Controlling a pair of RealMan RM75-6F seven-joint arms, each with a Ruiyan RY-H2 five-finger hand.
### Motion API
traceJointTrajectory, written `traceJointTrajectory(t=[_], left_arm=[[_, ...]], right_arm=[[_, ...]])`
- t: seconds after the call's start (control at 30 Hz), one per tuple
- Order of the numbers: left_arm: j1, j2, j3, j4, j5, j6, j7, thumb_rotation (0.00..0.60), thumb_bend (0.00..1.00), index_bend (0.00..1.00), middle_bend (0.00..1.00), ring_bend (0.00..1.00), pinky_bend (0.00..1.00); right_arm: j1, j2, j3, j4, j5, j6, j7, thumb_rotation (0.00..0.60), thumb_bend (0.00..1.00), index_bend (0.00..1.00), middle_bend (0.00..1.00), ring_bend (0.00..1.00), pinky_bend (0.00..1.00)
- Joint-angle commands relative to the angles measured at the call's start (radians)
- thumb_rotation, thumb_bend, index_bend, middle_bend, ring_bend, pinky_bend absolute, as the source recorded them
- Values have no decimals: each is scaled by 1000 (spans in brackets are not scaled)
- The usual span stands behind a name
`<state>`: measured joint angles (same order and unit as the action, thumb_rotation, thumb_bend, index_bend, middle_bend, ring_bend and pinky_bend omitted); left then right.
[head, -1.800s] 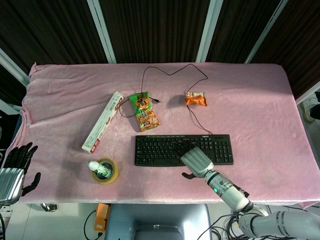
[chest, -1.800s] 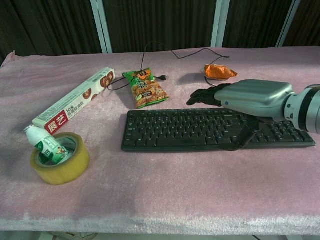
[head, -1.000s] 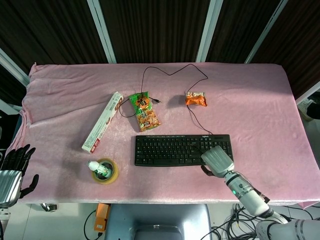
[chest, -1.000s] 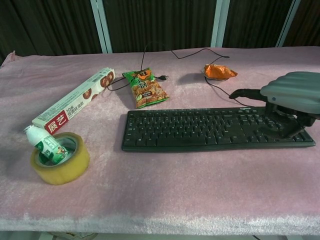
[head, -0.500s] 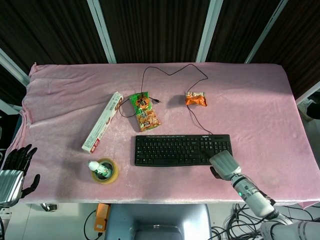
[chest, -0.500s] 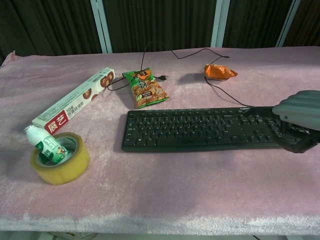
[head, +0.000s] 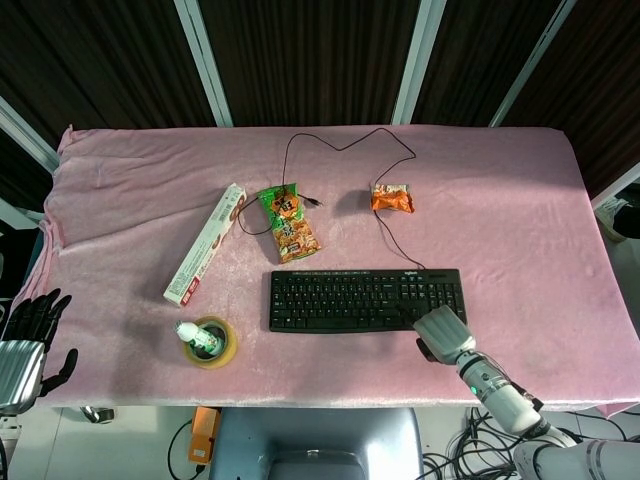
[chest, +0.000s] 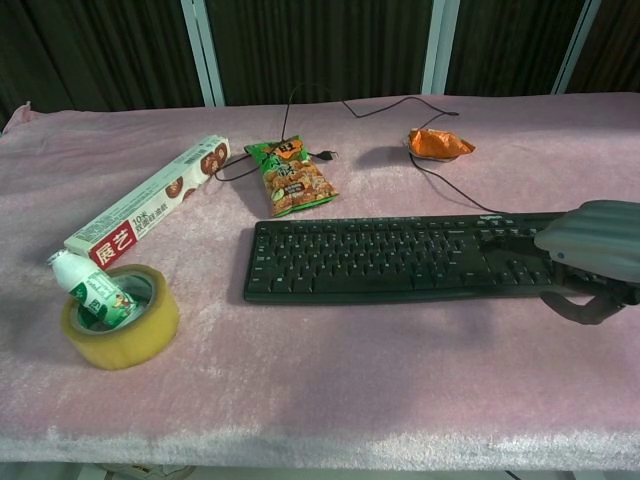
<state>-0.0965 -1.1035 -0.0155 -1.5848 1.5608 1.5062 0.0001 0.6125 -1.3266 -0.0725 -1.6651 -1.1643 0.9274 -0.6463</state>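
A: From the head view, what holds what?

B: Near the desk's front left, a tape roll (head: 212, 343) lies flat with a small bottle (head: 197, 338) standing tilted in its hole. A long box (head: 206, 243) lies behind it, then a green snack bag (head: 289, 223); an orange packet (head: 392, 198) sits further back, right of centre.

A: And the hands?

B: The right hand (head: 443, 333) is at the keyboard (head: 366, 299), over its front right corner. Its back faces the camera and hides the fingers, so I cannot tell whether it holds anything. The left hand (head: 28, 340) hangs off the desk's left front corner, fingers spread, holding nothing; the frame edge cuts it.

A: The chest view?

B: The bottle (chest: 88, 288) leans left inside the roll (chest: 121, 317). The keyboard (chest: 410, 258) lies near the desk's middle, towards the right edge, its cable (chest: 352, 108) running back. The right hand (chest: 594, 256) covers the keyboard's right end, cut off by the frame; a curled finger shows beneath, but its grip is unclear. The left hand does not show here.
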Motion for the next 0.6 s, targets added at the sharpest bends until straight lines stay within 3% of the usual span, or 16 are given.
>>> traceJointTrajectory(t=[0.03,0.6], left_arm=[[-1,0,0,0,0,-2,1,600,441,0,0,0,0],[-2,2,3,-1,6,-3,-3,600,441,0,0,0,0]], right_arm=[[0,-3,-1,5,3,-1,-5,600,674,81,1000,1000,1000],[16,-19,-9,6,55,-33,-45,600,674,146,1000,1000,1000]])
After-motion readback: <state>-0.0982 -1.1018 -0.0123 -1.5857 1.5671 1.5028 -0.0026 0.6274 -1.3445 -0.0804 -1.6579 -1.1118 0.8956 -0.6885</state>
